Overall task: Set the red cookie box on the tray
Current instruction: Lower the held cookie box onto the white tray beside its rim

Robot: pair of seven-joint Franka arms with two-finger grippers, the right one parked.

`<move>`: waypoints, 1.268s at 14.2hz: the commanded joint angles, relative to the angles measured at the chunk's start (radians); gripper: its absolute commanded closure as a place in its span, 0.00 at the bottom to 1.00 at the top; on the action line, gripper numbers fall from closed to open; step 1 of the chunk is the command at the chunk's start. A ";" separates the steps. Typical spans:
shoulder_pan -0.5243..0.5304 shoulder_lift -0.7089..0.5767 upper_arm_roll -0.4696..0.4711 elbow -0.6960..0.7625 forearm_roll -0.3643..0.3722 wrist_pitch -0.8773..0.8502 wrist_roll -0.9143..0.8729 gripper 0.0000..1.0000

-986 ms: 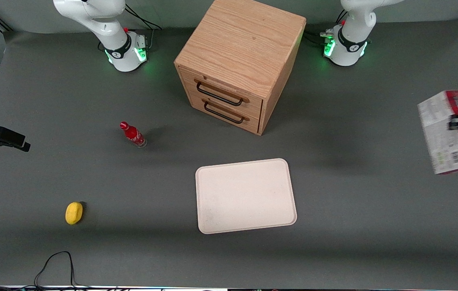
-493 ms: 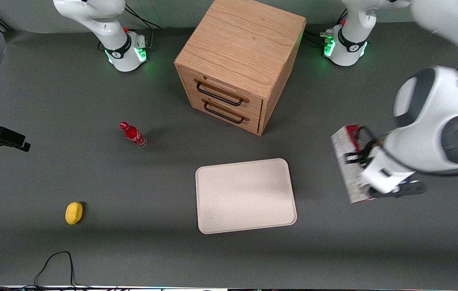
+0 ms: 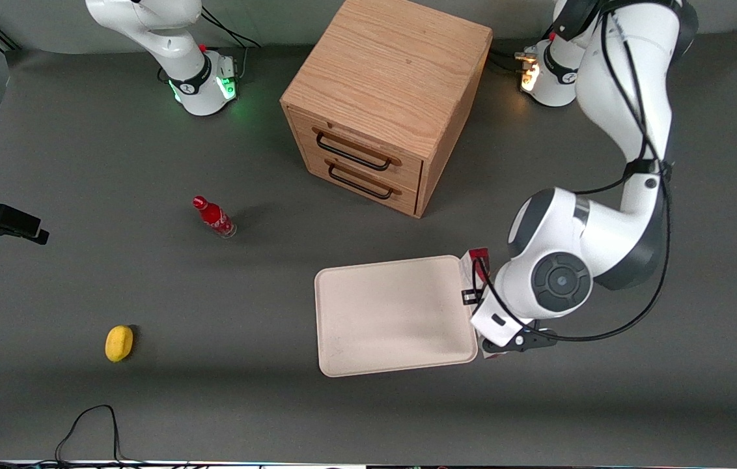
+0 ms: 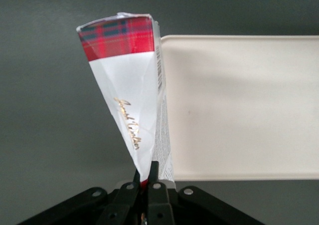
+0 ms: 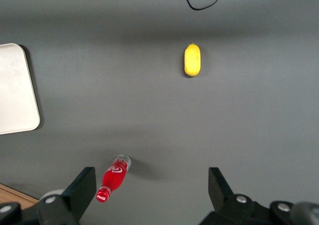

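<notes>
The red cookie box (image 4: pixel 130 95) is held on edge, its red tartan end pointing away from the wrist and a white face with gold script showing. My left gripper (image 4: pixel 147 173) is shut on the box's near end. In the front view the gripper (image 3: pixel 471 294) hangs at the tray's edge that faces the working arm's end of the table. There the arm hides most of the box (image 3: pixel 476 258). The cream-white tray (image 3: pixel 388 316) lies flat with nothing on it. In the wrist view the box stands right beside the rim of the tray (image 4: pixel 239 105).
A wooden two-drawer cabinet (image 3: pixel 385 104) stands farther from the front camera than the tray. A small red bottle (image 3: pixel 213 217) and a yellow fruit-like object (image 3: pixel 119 342) lie toward the parked arm's end. A black cable (image 3: pixel 92 423) loops near the table's front edge.
The left arm has carried the box from the working arm's end of the table to the tray's edge. The box has hardly turned.
</notes>
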 commanded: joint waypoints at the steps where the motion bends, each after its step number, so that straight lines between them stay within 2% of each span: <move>1: -0.029 0.073 0.017 0.058 -0.007 0.043 -0.016 1.00; 12: -0.078 0.127 0.018 0.020 -0.002 0.114 -0.023 1.00; 13: -0.078 0.127 0.018 0.017 -0.001 0.114 -0.021 0.86; 14: -0.078 0.125 0.018 0.015 0.001 0.116 -0.021 0.03; 15: -0.078 0.124 0.018 0.015 0.001 0.116 -0.021 0.00; 18: -0.072 0.116 0.020 0.015 0.002 0.107 -0.020 0.00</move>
